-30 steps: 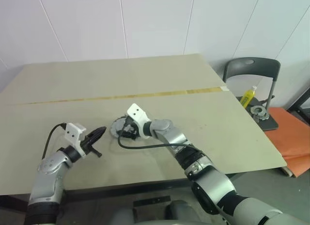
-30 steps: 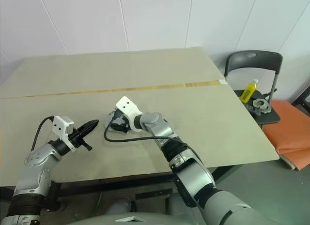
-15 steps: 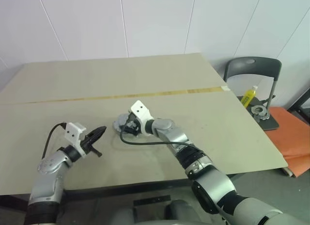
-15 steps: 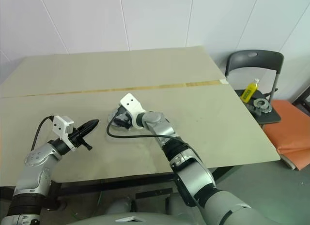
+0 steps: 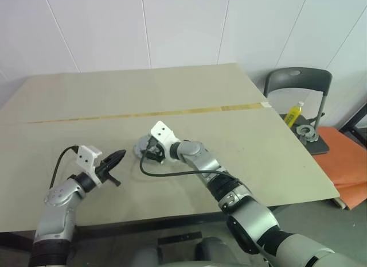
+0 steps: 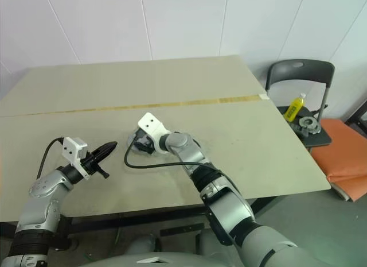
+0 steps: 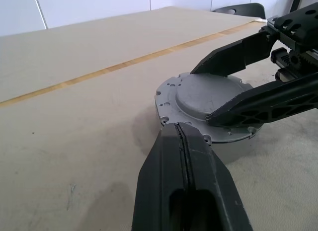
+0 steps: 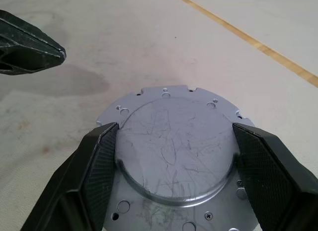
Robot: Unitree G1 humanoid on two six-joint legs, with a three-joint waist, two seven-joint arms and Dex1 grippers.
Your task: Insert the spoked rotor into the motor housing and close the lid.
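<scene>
Table (image 5: 241, 100): wide tan top, a yellow-brown stripe (image 5: 172, 112) running across it from side to side.
Chair (image 5: 298, 83): grey, off past the table's right edge, with a yellow bottle (image 5: 293, 113) and a small metal part (image 5: 305, 131) on the seat.
Right gripper (image 8: 174, 156): reaching in over the middle of the table, fingers spread wide, one on each side of the lid's raised centre, right at its edge, holding it.
Left gripper (image 5: 116, 158): hanging above the table just left of the lid, fingers pressed together with nothing between them, tips pointing at the lid.
Lid (image 8: 174, 141): round, silvery-grey, scratched plain face up, held just above the table, small holes around its rim.
</scene>
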